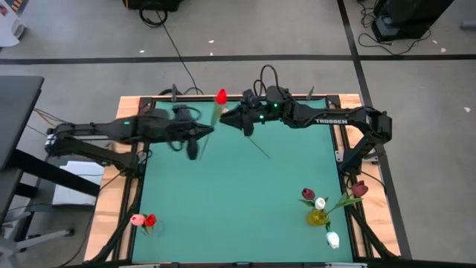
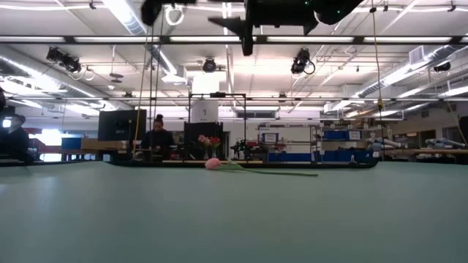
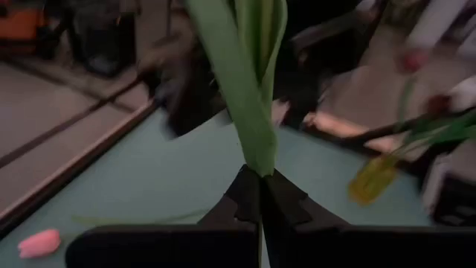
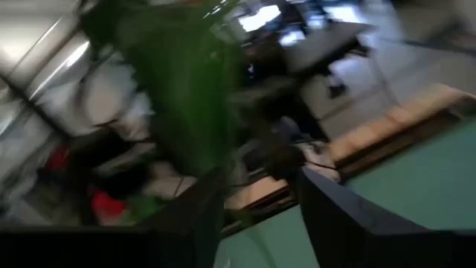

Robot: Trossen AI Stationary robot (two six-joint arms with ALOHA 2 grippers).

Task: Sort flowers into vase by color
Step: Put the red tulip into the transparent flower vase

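Left end effector (image 1: 204, 132) was clamped shut on the green stem and leaf of a red tulip (image 1: 221, 97), held up above the far edge of the surface (image 1: 238, 193). In the left wrist view the fingers (image 3: 245, 197) met tight around the leaf base. Red bud sat just beyond the left end effector, between it and the right end effector (image 1: 236, 117), close to the surface's far rim. Right end effector's fingers (image 4: 338, 205) stood apart, leaf (image 4: 186, 97) blurred just ahead of them; no grip seen. The two end effectors were near each other, tight room between them. Wide bare surface lay toward the near edge from both. Yellow vase (image 1: 318, 217) with maroon, white and dark red tulips stood well away, near corner on the right arm's side. Pink and red flowers (image 1: 143, 220) lay at the opposite near corner, by the edge.
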